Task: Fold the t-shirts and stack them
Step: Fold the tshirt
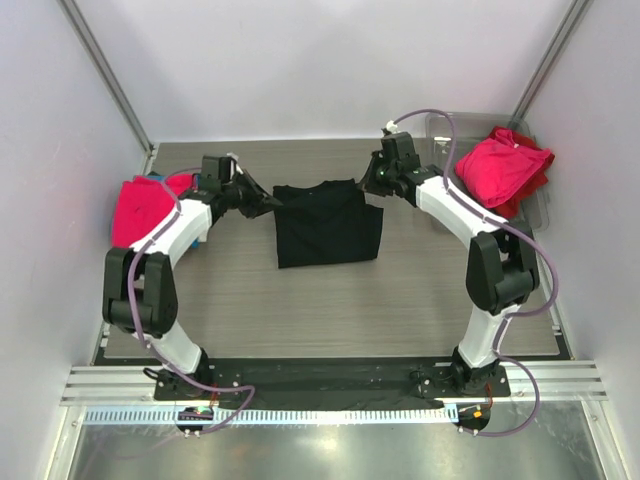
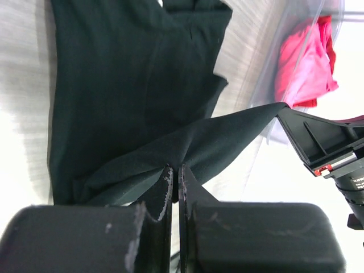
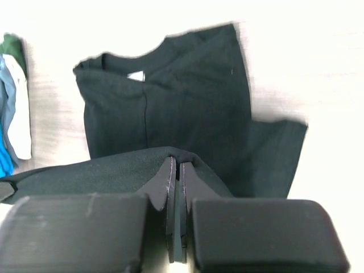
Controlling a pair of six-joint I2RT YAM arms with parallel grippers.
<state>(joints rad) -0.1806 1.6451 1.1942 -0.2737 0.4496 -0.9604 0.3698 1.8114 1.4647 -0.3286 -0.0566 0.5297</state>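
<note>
From my station I saw a pink heap (image 1: 143,207) of t-shirt cloth at the left edge of the table (image 1: 330,310). Some blue cloth (image 3: 4,162) showed at its near side, and the left arm's forearm crossed just in front of it. The walls of the cell closed in the table on three sides.

In the far right corner stood a clear tray (image 1: 541,210), and pink and red t-shirts (image 1: 503,168) were bunched inside it, spilling up over its near wall. The right arm's forearm ran beside that tray.

The black t-shirt (image 1: 328,222) lay in the middle of the table, partly folded, with its collar toward the back wall. Both arms reached inward from their bases with elbows bent outward, and their wrists came in at the shirt's two far corners.

The left gripper (image 2: 175,176) was clenched on a fold of the black cloth at the shirt's left side. The right gripper (image 3: 175,170) was pinched tight on black cloth at the right side. A band of the fabric was lifted off the table and pulled taut between the two, while the rest of the shirt rested flat below.
</note>
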